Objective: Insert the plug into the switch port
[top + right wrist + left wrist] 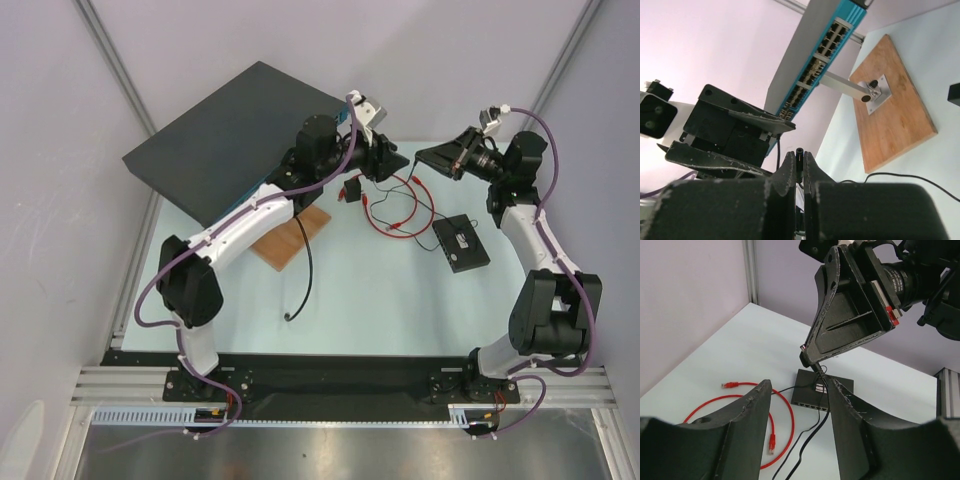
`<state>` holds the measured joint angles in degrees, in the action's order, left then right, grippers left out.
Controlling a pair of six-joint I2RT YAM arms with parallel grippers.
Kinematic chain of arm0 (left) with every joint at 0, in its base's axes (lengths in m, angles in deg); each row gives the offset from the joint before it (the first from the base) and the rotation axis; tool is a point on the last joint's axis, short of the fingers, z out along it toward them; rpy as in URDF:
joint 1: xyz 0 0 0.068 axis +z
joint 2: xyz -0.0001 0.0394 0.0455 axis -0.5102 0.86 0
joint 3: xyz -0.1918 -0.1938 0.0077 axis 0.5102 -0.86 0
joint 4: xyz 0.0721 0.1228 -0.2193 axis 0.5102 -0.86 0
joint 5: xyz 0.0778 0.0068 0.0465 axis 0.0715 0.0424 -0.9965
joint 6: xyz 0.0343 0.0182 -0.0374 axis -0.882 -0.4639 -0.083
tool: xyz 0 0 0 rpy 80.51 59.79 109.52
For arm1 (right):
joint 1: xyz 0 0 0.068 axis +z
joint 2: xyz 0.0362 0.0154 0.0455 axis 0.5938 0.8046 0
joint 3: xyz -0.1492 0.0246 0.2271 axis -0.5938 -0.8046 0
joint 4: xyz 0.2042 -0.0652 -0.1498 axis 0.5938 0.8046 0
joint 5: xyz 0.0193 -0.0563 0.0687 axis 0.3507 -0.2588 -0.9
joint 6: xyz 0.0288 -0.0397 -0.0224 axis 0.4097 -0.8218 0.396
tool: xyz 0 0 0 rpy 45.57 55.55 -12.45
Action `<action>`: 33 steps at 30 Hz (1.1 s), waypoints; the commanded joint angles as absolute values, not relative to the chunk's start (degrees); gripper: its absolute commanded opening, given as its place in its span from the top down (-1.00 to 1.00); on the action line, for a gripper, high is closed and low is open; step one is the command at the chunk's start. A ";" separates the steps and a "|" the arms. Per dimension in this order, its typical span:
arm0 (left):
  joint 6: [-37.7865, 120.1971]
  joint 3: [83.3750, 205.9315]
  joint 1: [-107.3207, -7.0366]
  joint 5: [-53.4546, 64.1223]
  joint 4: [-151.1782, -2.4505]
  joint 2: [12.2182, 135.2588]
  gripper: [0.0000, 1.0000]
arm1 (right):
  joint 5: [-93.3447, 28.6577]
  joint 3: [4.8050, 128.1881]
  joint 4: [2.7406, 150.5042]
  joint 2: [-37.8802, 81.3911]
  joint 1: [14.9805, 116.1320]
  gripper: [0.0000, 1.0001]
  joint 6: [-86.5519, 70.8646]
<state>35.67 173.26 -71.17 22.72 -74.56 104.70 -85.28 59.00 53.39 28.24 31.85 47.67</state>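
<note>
On the table [400, 300] lie four red plugs [730, 385] [772, 442]; left gripper [799, 387] gapes, right gripper [798, 159] pinches wire [799, 150]

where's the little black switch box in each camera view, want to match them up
Top external: the switch box lies on the table, right of centre.
Left wrist: mid-frame, just under the right end effector, which pinches a thin black cable.
Right wrist: not in it.
Shared landmark: the right end effector, in all three views.
</note>
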 commanded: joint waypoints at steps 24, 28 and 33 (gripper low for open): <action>39.47 180.50 -72.52 27.13 -73.64 109.69 0.12 | -84.20 59.86 48.96 25.75 32.56 1.00 47.92; 39.56 180.50 -72.52 26.87 -74.00 109.86 0.17 | -84.12 60.03 48.87 25.84 32.48 1.00 48.18; 39.56 180.59 -72.52 25.99 -74.43 109.95 0.29 | -84.29 60.03 48.52 26.02 32.56 1.00 48.53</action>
